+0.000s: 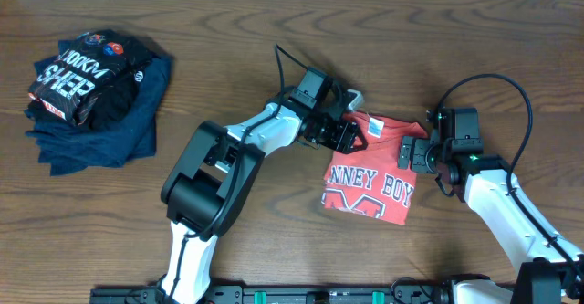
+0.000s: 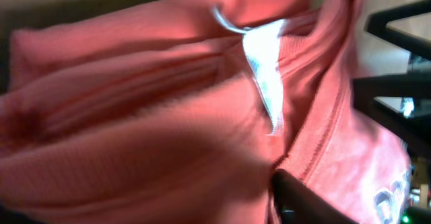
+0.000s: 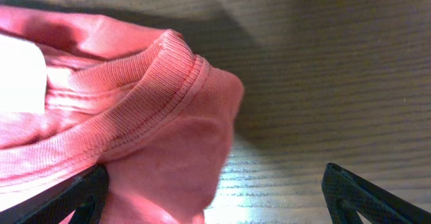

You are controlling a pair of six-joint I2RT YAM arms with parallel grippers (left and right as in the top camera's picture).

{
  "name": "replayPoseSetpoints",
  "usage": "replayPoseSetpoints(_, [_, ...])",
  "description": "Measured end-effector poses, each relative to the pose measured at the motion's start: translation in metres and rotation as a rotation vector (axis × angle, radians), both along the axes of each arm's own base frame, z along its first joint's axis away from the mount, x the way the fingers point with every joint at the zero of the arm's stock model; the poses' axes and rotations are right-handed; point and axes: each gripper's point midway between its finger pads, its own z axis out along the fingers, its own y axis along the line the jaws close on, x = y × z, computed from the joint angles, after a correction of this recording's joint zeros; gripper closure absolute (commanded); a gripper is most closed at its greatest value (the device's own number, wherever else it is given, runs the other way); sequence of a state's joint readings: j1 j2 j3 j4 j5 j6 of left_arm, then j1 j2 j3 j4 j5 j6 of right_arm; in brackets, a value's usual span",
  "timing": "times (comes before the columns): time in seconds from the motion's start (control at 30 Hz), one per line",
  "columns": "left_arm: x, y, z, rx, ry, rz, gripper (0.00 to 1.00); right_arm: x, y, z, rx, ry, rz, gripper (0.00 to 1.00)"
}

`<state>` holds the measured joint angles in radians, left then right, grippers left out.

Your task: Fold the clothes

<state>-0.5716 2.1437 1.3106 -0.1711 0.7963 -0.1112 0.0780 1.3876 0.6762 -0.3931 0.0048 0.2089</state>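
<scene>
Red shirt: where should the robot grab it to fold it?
Probably the top edge by the ribbed collar, coming from the far side. The red shirt lies flat, lettering up, and that bunched edge offers something to pinch.

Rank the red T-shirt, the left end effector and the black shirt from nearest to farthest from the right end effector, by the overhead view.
1. The red T-shirt: its edge meets the right end effector.
2. The left end effector: across the T-shirt, at the collar.
3. The black shirt: far off, atop the blue pile.
</scene>
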Motion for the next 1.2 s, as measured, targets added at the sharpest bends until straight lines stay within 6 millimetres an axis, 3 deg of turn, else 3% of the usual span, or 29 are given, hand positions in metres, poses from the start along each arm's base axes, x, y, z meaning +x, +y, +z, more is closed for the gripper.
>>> replayPoseSetpoints(0.2, [0.01, 0.016, -0.005, 0.036, 0.011, 0.045, 0.94, -0.004, -0.001, -0.002, -0.005, 0.018, -0.003, 0.01])
replayPoseSetpoints(0.37, [0.041, 0.059, 0.015, 0.109, -0.042, 0.178, 0.94, -0.008, -0.005, -0.004, -0.024, 0.037, -0.014, 0.01])
replayPoseSetpoints(0.57, [0.092, 0.135, 0.097, 0.218, -0.284, 0.433, 0.94, -0.009, -0.007, -0.004, -0.034, 0.038, -0.019, 0.01])
replayPoseSetpoints(0.77, [0.117, 0.215, 0.179, 0.335, -0.529, 0.704, 0.94, -0.01, -0.007, -0.005, -0.035, 0.043, -0.02, 0.01])
replayPoseSetpoints(0.93, [0.131, 0.284, 0.217, 0.424, -0.653, 0.909, 0.93, -0.012, -0.007, -0.006, -0.037, 0.053, -0.02, 0.01])
replayPoseSetpoints(1.2, [0.145, 0.382, 0.246, 0.5, -0.741, 1.167, 0.93, -0.015, -0.011, -0.007, -0.053, 0.067, -0.026, 0.01])
